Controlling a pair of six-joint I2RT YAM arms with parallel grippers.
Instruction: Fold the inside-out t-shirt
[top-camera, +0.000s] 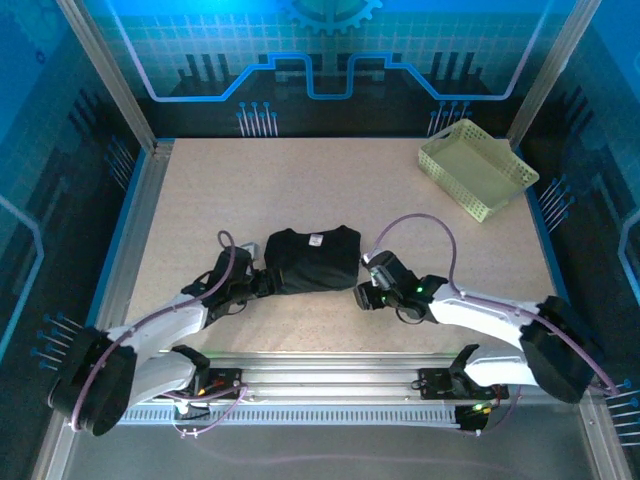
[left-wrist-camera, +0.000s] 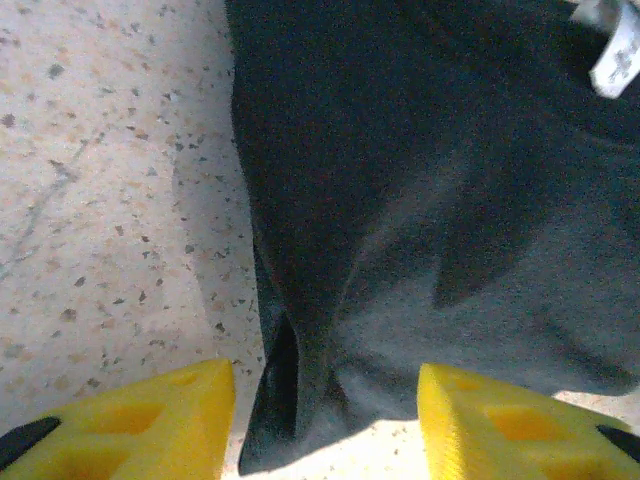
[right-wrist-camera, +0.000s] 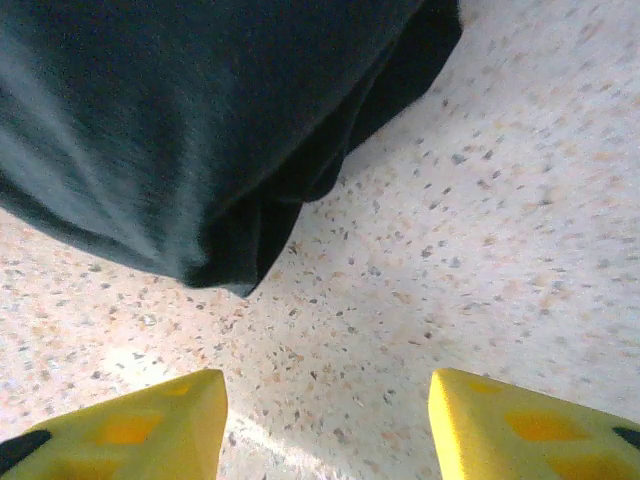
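Black soft fabric, gathered into a compact, roughly rectangular bundle just below the centre of the top view: the inside-out t-shirt (top-camera: 310, 260), flat on the speckled bench (top-camera: 250, 180), with the pale neck tag (top-camera: 316, 240) face up near its upper edge. Runs with its long axis across the frame, left to right, so each short end faces one arm. Well apart from the pale green lattice basket (top-camera: 475, 168) at the upper right. At the bundle's left end, the left gripper (top-camera: 262, 283), right up against the cloth. Seen from the left wrist (left-wrist-camera: 325, 400) as half spread, yellow fingers (left-wrist-camera: 150, 410) at the bottom corners of the frame, a folded corner of the shirt reaching down into the gap between them but pinched by neither; holding nothing. Tag (left-wrist-camera: 615, 55) just visible at the upper right there. At the bundle's lower right corner, the right gripper (top-camera: 366, 292), near but apart. Seen from the right wrist (right-wrist-camera: 325, 410) as likewise parted and empty, bare bench between the fingers and the shirt's dark corner ahead, toward the upper left of that frame. Left arm the nearer, then, already straddling an edge; right arm needing a short reach forward to meet cloth. Judged from the lie of things: fold largely made, and any further fold likely to bring one short end over along that left-to-right axis.
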